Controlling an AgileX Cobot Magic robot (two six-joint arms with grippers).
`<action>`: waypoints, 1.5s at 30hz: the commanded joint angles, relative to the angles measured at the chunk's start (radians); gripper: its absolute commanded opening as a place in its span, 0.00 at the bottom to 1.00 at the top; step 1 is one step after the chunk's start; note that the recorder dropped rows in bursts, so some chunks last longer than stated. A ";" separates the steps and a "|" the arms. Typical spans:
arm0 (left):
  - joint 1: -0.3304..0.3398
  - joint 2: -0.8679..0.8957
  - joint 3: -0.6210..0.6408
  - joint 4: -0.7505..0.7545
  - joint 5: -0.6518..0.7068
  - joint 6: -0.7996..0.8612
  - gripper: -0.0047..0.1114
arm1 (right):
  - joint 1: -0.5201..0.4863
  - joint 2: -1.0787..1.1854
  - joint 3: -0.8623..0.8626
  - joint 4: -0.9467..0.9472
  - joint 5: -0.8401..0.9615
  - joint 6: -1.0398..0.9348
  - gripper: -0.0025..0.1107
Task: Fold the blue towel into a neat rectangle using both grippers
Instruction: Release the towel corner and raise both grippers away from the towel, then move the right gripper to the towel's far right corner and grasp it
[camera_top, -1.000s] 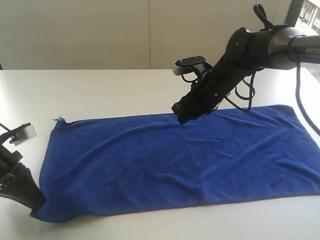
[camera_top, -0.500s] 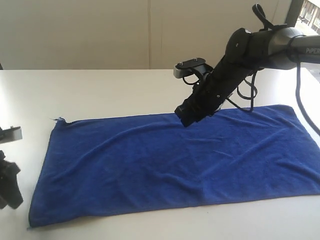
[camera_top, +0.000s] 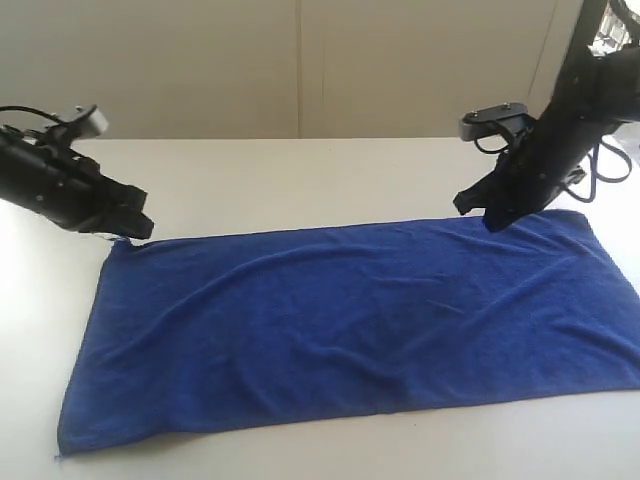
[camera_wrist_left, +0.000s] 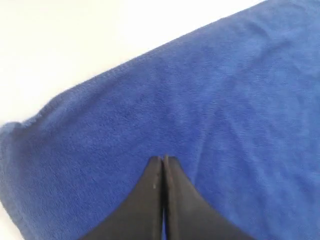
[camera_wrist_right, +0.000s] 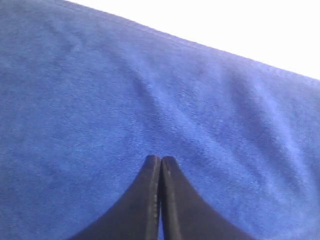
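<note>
Now the blue towel (camera_top: 340, 330) lies spread flat across the lower half of the desk (camera_top: 300, 180), with the left hand (camera_top: 135, 226) at its upper-left corner and the right hand (camera_top: 490, 215) over its top edge at right, both pinched shut on nothing, likely lined up to grab that edge; no containers about.
</note>
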 joint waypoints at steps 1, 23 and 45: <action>-0.064 0.105 -0.102 0.238 -0.075 -0.187 0.04 | -0.060 -0.005 -0.023 -0.009 -0.024 0.007 0.02; -0.060 0.259 -0.201 0.671 -0.197 -0.408 0.04 | -0.137 0.116 -0.212 -0.096 -0.062 0.022 0.02; -0.033 0.153 -0.248 0.605 -0.255 -0.387 0.04 | -0.150 0.184 -0.233 -0.269 -0.123 0.121 0.02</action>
